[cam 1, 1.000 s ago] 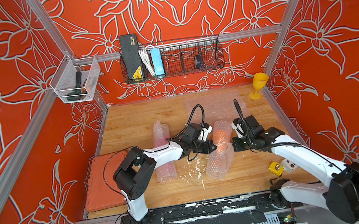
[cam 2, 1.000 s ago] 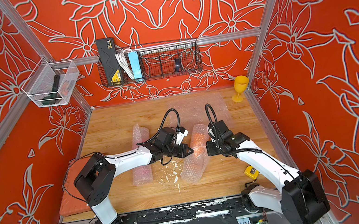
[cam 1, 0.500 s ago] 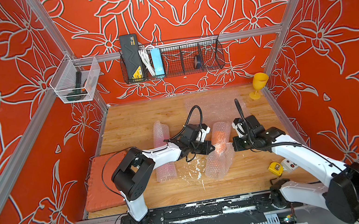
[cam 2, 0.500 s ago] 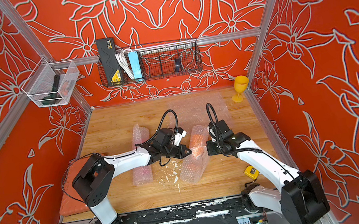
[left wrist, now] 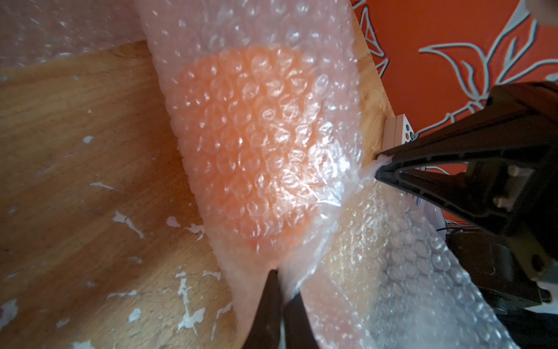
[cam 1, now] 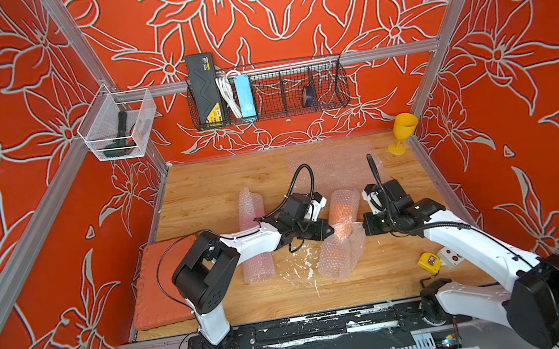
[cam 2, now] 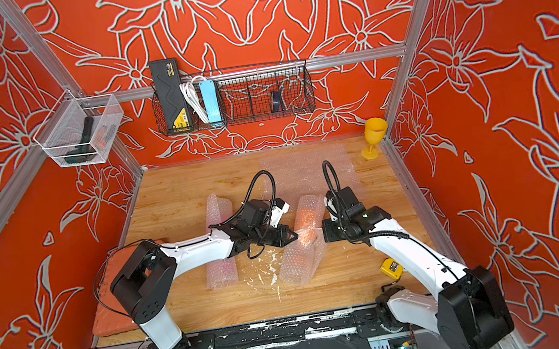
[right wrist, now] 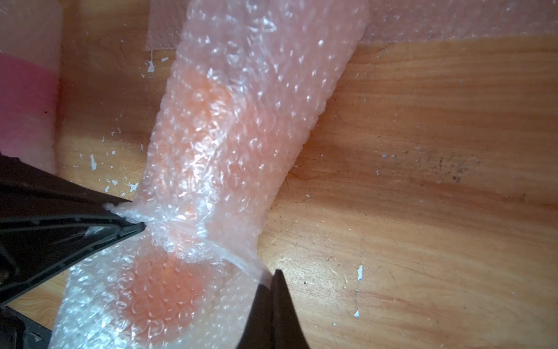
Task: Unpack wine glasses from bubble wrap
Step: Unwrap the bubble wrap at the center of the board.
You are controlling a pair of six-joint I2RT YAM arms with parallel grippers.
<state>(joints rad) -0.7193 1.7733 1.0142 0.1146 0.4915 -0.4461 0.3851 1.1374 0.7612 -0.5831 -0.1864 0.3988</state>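
A bubble wrap roll (cam 1: pixel 341 237) (cam 2: pixel 303 251) lies mid-table with an orange wine glass (left wrist: pixel 250 151) (right wrist: pixel 157 296) showing through it. My left gripper (cam 1: pixel 332 229) (left wrist: pixel 279 281) is shut on the wrap at the roll's left side. From the opposite side my right gripper (cam 1: pixel 364 226) (right wrist: pixel 273 278) is shut on the same wrap, so the roll is pinched to a waist between them. A second roll (cam 1: pixel 254 240) to the left holds a pink wine glass (right wrist: pixel 27 99). A yellow wine glass (cam 1: pixel 402 133) stands upright, unwrapped, at the back right corner.
A flat bubble wrap sheet (cam 1: pixel 337 166) lies behind the grippers. An orange mat (cam 1: pixel 165 280) sits at the front left. A yellow tape measure (cam 1: pixel 430 262) and a white button box (cam 1: pixel 450 256) lie under the right arm. A wire basket (cam 1: pixel 269 93) hangs on the back wall.
Both grippers keep their hold on the orange glass's roll. The left gripper has shifted slightly to the left, and the wrap between the two looks drawn tighter.
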